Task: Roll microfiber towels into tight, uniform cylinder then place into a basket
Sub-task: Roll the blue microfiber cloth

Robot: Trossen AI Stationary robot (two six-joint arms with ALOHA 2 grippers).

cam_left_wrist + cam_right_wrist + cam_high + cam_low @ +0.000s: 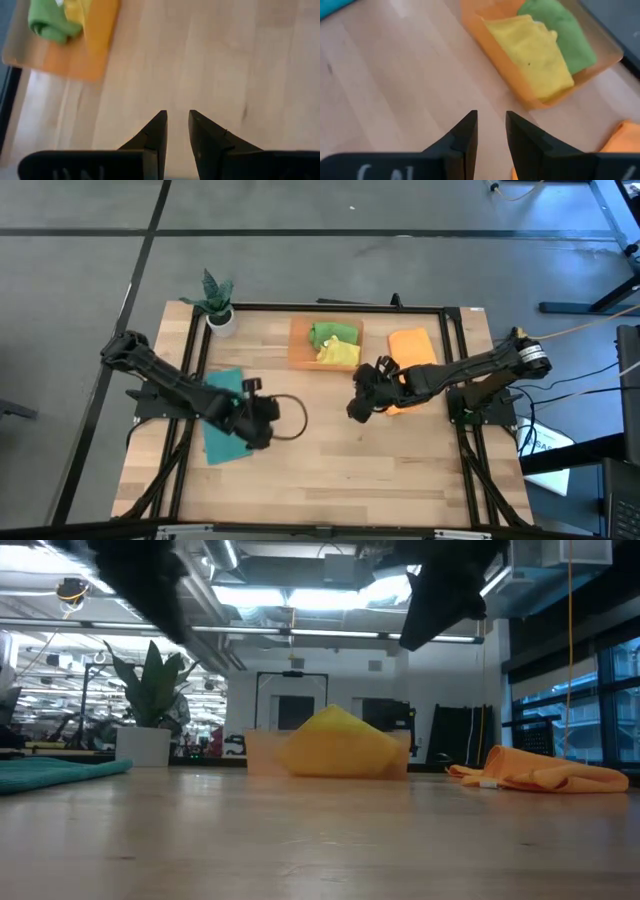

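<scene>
potted plant (217, 298) — far corner, beside basket (300, 345)

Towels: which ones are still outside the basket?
The teal towel under the left arm and the orange towel by the right arm; green and yellow are binned.

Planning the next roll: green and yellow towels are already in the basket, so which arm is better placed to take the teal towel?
Left. The left hand hangs beside the teal towel; the right hand is farther off, by the orange towel.

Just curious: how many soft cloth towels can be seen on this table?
4: green towel and yellow towel inside the orange basket, teal towel left, orange towel right; more may be stacked.
</scene>
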